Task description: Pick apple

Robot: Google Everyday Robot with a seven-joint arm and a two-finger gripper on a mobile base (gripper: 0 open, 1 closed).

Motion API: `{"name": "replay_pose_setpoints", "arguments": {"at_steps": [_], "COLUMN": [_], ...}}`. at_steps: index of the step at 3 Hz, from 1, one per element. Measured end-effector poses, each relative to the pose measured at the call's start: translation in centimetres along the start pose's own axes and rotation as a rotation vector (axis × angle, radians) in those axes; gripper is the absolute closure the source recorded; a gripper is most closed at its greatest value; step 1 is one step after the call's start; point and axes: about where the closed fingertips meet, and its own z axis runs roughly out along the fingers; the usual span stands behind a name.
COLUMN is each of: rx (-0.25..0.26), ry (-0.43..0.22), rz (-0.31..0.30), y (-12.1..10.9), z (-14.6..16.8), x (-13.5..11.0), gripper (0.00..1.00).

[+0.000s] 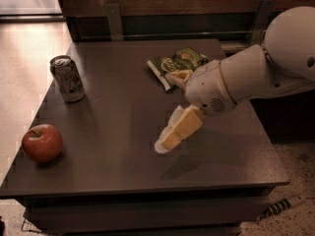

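Note:
The red apple [42, 142] with yellowish patches and a short stem sits at the front left corner of the dark table [123, 171]. My gripper [167, 140] hangs above the table's middle, on the end of the white arm that reaches in from the right. It points down and left, well to the right of the apple, with a wide stretch of tabletop between them. It holds nothing that I can see.
A silver soda can [67, 78] stands upright at the left side, behind the apple. A green chip bag [179, 63] lies at the back, partly behind the arm. Metal rail posts stand along the table's back edge.

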Motion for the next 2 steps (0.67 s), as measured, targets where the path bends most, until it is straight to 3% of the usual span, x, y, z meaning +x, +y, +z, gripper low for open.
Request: {"name": "replay_pose_setpoints", "arguments": {"at_steps": [1, 2], "rx": [0.034, -0.005], "ry": [-0.026, -0.088], "rz": [-0.029, -0.05], "y": [-0.8, -0.9], "z": [3.6, 7.5], "x": [-1.8, -3.8], "gripper": [0.0, 0.0]}}
